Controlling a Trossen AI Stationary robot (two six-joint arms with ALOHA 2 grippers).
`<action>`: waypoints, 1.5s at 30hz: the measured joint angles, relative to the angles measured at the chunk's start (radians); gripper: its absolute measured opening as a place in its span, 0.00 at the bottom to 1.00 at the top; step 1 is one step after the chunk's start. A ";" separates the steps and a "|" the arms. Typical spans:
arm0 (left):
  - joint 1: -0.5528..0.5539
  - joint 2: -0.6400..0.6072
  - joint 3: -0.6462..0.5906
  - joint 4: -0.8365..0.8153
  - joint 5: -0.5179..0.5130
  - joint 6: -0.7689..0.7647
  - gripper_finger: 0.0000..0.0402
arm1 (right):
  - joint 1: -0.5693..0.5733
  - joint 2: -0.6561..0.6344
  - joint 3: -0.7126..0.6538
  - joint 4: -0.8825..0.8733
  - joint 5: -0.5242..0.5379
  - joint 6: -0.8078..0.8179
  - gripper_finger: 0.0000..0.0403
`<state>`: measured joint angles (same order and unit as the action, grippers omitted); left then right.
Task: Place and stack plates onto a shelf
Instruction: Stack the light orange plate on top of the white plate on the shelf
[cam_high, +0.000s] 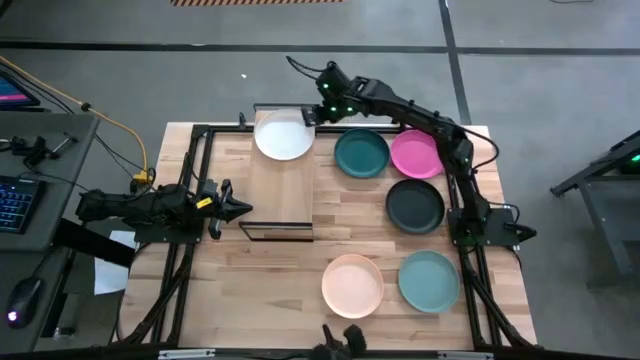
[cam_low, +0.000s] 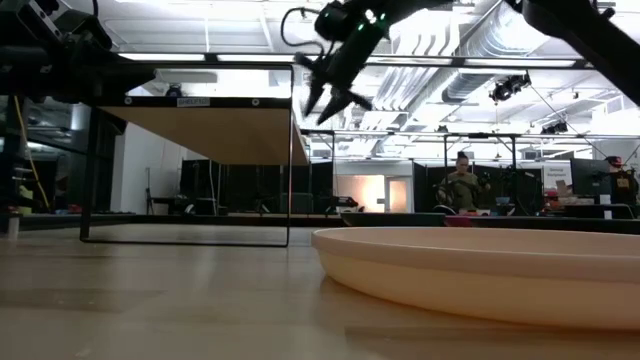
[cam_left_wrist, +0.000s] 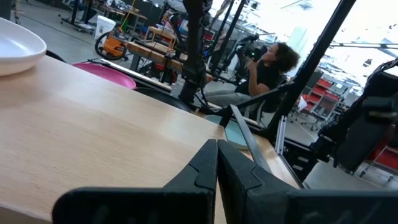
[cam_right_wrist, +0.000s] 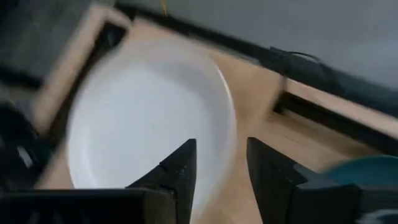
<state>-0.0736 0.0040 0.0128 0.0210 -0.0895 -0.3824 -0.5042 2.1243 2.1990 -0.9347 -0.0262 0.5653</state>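
The white plate (cam_high: 284, 135) lies flat on the far end of the light-wood shelf (cam_high: 280, 190). My right gripper (cam_high: 311, 114) hovers open over that plate's right rim; in the right wrist view its fingers (cam_right_wrist: 221, 168) stand on either side of the rim of the white plate (cam_right_wrist: 143, 118), and in the low view the gripper (cam_low: 335, 100) hangs above shelf height. My left gripper (cam_high: 243, 208) waits shut at the shelf's near left corner, its fingertips (cam_left_wrist: 216, 168) pressed together. The dark teal (cam_high: 361, 153), pink (cam_high: 415, 153), black (cam_high: 414, 205), peach (cam_high: 352, 284) and light blue-green (cam_high: 429, 280) plates lie on the tabletop.
The near half of the shelf board is bare wood. The five tabletop plates lie right of the shelf. The peach plate (cam_low: 480, 270) fills the low view's foreground. A black frame runs around the table. A person sits in the room beyond the table (cam_left_wrist: 267, 68).
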 joint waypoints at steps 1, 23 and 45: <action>0.000 0.000 0.000 0.000 0.000 0.000 0.00 | 0.007 -0.016 0.001 -0.052 0.006 -0.057 0.31; 0.000 0.000 0.000 0.000 0.000 0.000 0.00 | 0.565 -0.946 -1.129 0.203 0.047 0.120 0.31; 0.000 0.000 0.000 0.000 0.000 0.000 0.00 | 0.800 -0.614 -1.163 0.236 -0.133 0.310 0.31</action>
<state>-0.0735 0.0044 0.0128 0.0210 -0.0892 -0.3824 0.2961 1.5104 1.0363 -0.6987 -0.1593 0.8749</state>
